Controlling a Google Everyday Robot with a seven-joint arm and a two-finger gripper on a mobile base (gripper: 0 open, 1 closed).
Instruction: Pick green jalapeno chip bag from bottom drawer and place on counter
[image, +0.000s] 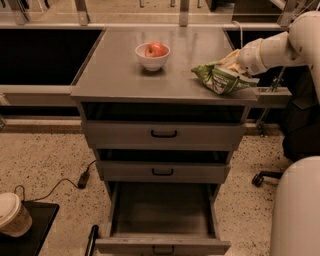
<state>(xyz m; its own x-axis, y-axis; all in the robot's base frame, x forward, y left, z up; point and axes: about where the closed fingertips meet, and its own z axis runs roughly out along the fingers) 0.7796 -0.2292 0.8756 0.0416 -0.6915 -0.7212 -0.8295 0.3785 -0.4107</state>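
Crinkled green foil chip bag (220, 79) lies right on the grey metal counter (120, 70), white gripper (240, 59) against it, hold unclear. It looks light and crushable, so pinch its edge.

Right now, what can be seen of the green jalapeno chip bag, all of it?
The green jalapeno chip bag is a crinkled green foil pouch with pale lettering and yellowish patches. It lies on its side at the front right corner of the counter, resting on the grey top. The claw is at its upper right end, against the foil.
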